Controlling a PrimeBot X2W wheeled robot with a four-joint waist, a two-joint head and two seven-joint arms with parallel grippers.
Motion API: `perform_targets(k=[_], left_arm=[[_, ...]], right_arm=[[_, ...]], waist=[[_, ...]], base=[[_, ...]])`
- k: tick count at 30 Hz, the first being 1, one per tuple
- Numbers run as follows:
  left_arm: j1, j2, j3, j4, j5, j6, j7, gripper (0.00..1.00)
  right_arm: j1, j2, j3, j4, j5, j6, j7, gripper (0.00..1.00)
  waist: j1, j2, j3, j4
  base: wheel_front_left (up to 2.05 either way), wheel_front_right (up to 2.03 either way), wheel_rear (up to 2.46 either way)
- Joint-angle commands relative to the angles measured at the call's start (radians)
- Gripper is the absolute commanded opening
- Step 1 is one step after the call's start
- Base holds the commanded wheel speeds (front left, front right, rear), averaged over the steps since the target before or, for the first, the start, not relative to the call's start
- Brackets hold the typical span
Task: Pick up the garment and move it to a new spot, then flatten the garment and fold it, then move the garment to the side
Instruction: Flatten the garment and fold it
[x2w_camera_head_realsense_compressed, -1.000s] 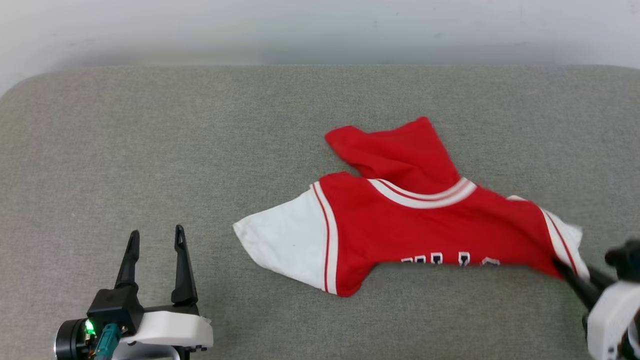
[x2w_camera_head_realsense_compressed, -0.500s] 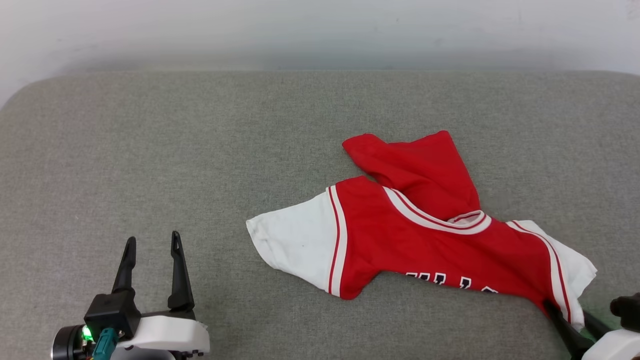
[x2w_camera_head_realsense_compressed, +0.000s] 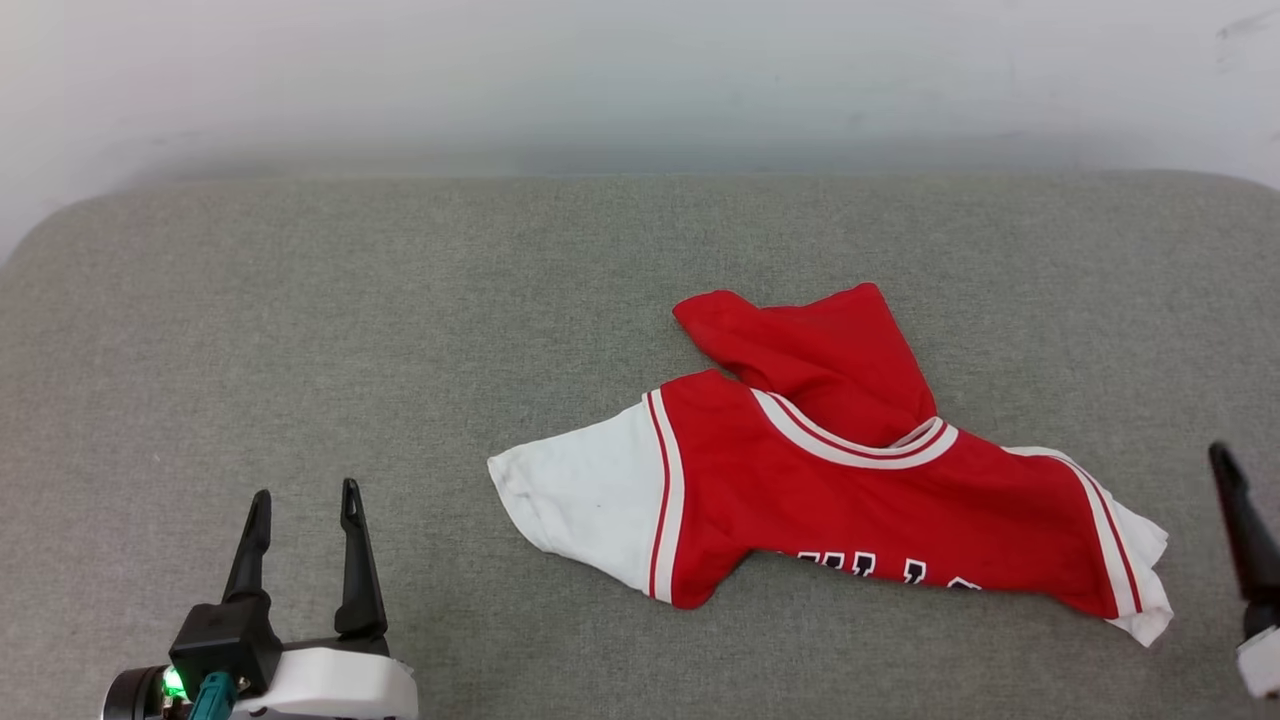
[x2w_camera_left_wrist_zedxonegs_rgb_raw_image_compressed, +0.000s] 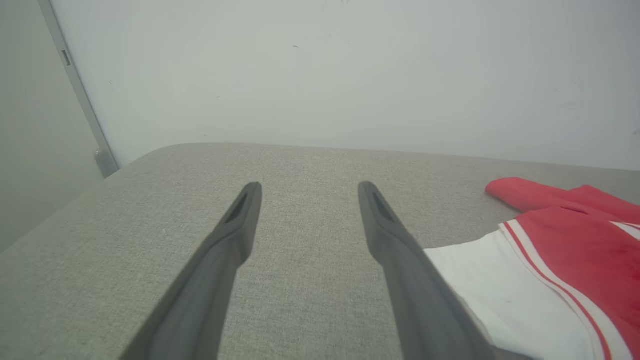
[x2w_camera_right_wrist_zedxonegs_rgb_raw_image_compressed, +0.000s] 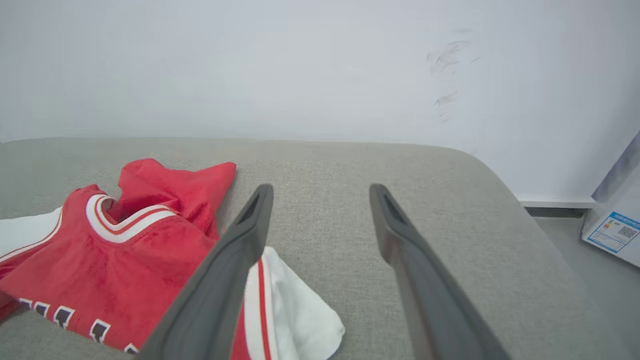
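Garment on grey cushion, wall behind

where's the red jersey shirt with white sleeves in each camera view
head view: red jersey shirt with white sleeves right of centre, lower half.
left wrist view: jersey at the right edge, lower half.
right wrist view: jersey lower left.
shared landmark: its plain red flap pointing toward the pale wall.

Crumpled garment lies on grey fabric surface.
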Motion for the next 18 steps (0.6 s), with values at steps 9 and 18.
perform_targets(k=[9, 18], left_arm=[[0.000, 0.000, -0.008, -0.015, 0.008, 0.002, -0.002, 1.00], [-0.037, -0.001, -0.025, -0.025, 0.005, -0.001, -0.002, 1.00]], right_arm=[[-0.099, -0.131, -0.050, -0.111, -0.020, -0.001, 0.289, 1.00], [-0.143, -0.355, 0.178, -0.104, 0.183, -0.001, 0.716, 1.00]], waist=[[0.0001, 0.0000, 0.012, 0.001], [0.0001, 0.0000, 0.066, 0.034]], base=[[0.00, 0.00, 0.00], [0.00, 0.00, 0.00]])
